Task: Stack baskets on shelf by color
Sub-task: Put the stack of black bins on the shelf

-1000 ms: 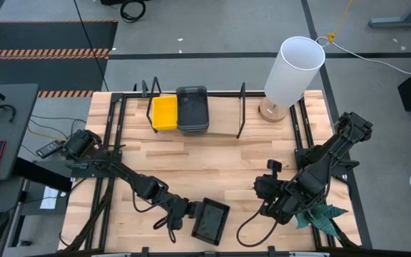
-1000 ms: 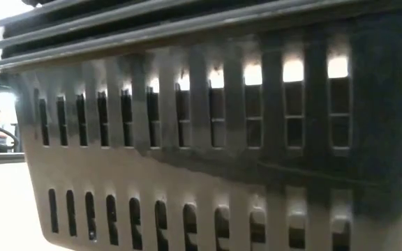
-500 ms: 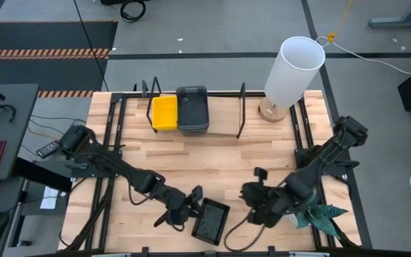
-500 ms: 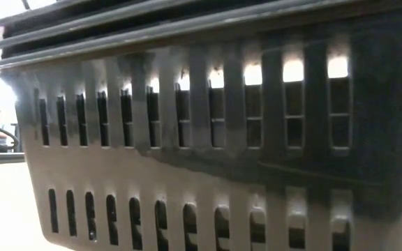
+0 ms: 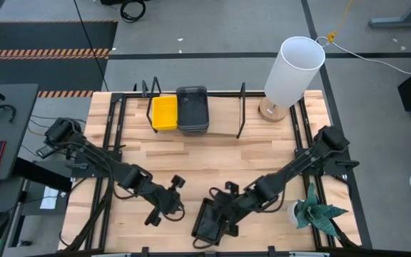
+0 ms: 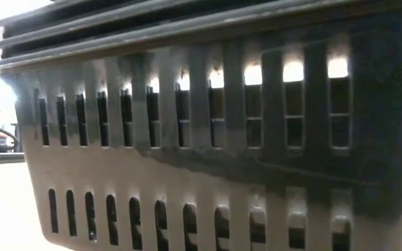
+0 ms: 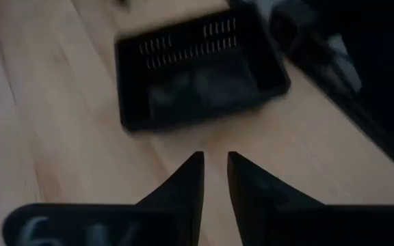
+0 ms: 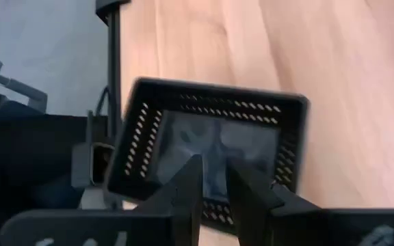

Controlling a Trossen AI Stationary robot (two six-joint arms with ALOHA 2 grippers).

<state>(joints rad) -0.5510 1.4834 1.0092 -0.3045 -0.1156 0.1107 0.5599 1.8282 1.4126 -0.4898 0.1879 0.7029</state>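
A black mesh-sided basket point(image 5: 203, 218) point(image 7: 197, 75) point(image 8: 211, 137) rests flat on its bottom near the table's front edge and fills the low view point(image 6: 201, 139). My left gripper point(image 5: 180, 208) point(image 7: 215, 160) hangs over bare wood just left of it, narrowly open with nothing between its fingers. My right gripper point(image 5: 220, 213) point(image 8: 214, 164) stands over the basket's right part, slanting down into it, also narrowly open. At the far edge a yellow basket point(image 5: 165, 113) and a grey basket point(image 5: 192, 109) sit side by side on the shelf point(image 5: 240, 111). My right gripper points slanting down from the table's right into the black basket, its fingertips point(image 8: 195, 171) in front of the basket's floor and near wall point(image 8: 214, 208). Whether they touch the basket I cannot tell.
A white lamp point(image 5: 291, 71) stands at the far right and a small green plant point(image 5: 318, 213) at the near right. Black frame rods point(image 5: 113, 143) run along the table's sides. Bare wood point(image 5: 212, 157) lies between the shelf and the black basket.
My left gripper has drawn back from the black basket's left side toward the table's left edge, rising and rolling about its own line. My right gripper has swung toward the table's left edge and down, over the basket. The basket has stayed where it was.
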